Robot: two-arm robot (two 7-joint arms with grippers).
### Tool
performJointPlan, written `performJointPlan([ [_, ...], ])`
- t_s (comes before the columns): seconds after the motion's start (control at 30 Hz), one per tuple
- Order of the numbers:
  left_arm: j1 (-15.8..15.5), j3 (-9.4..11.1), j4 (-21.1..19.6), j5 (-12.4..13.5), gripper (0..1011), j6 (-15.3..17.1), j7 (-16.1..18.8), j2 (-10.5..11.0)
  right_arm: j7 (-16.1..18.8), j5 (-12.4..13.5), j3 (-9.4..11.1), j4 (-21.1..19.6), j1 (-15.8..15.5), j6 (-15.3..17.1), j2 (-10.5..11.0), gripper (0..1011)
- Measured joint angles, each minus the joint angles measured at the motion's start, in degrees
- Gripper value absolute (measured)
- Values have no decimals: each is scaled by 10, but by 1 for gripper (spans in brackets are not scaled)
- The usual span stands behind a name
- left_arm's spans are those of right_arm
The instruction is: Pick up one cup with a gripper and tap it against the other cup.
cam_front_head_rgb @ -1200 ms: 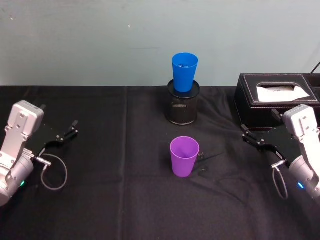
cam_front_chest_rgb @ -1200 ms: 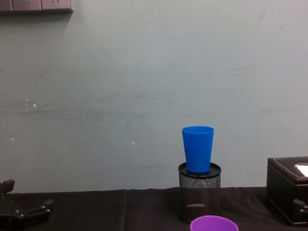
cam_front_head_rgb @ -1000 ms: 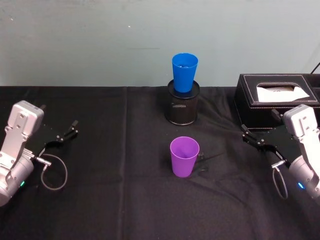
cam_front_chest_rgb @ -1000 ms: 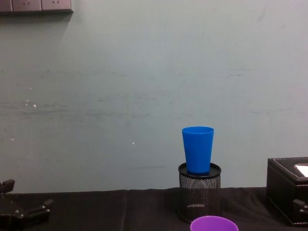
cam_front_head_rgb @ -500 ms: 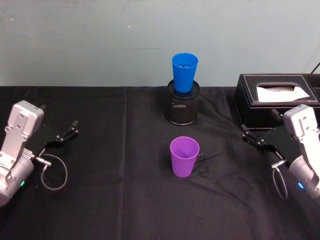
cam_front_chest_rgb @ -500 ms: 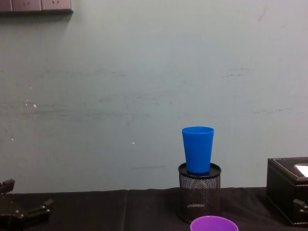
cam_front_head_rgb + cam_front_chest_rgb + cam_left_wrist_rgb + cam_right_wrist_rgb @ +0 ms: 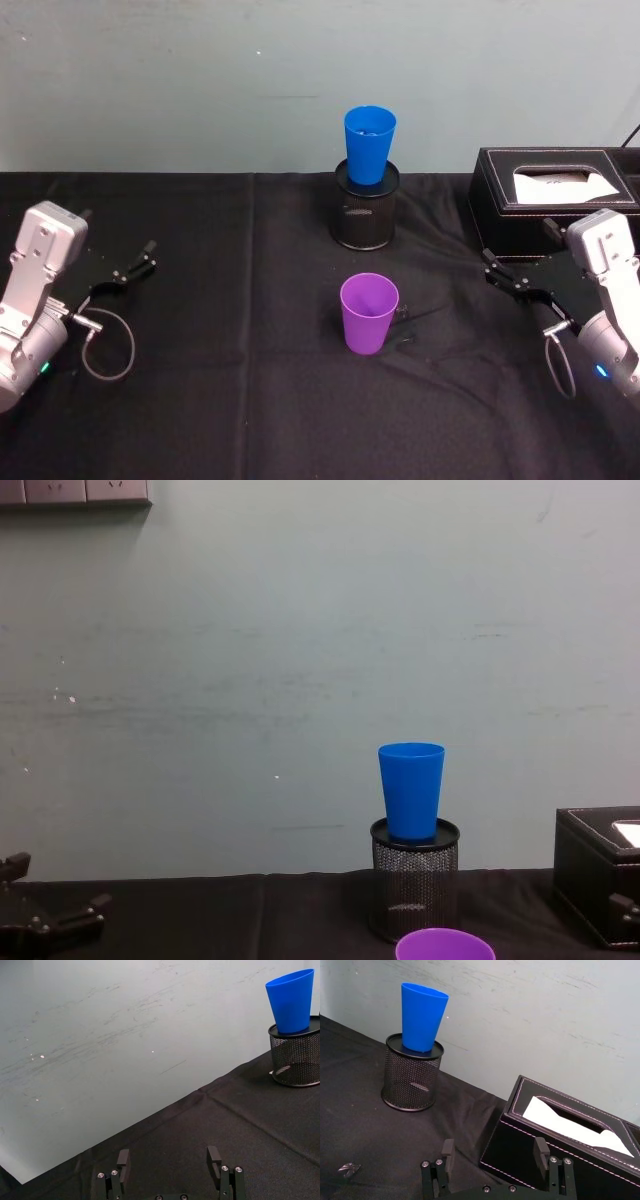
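Cups stand upright, mouths up, tapering downward: the smooth purple cup (image 7: pixel 369 313) at mid-table, the blue cup (image 7: pixel 369 144) standing on the upturned mesh holder (image 7: pixel 365 215) behind it. My left gripper (image 7: pixel 135 268) and right gripper (image 7: pixel 505 275) rest wide open and empty, well off to either side.

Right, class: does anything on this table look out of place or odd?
The blue cup sits on top of the upturned mesh pen holder, not on the black cloth. The purple cup stands upright. Left gripper and right gripper rest open at the sides.
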Motion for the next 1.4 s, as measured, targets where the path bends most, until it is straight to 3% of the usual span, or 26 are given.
performJointPlan([
  [0.3,0,0,0,0,1000,0,0,0,1,0,4,-1,-1,-4,0,1002],
  [0.47,0,0,0,0,1000,0,0,0,16,2,18,-17,-13,-31,1,1002],
  [0.63,0,0,0,0,1000,0,0,0,27,5,31,-53,-39,-48,7,1000],
  [1.1,0,0,0,0,1000,0,0,0,59,31,61,-148,-127,-52,32,1000],
  [1.13,0,0,0,0,1000,0,0,0,68,35,70,-164,-142,-53,35,1002],
  [1.2,0,0,0,0,1000,0,0,0,75,35,69,-166,-145,-52,35,1002],
  [1.4,0,0,0,0,1000,0,0,0,117,34,38,-145,-139,-41,22,1002],
])
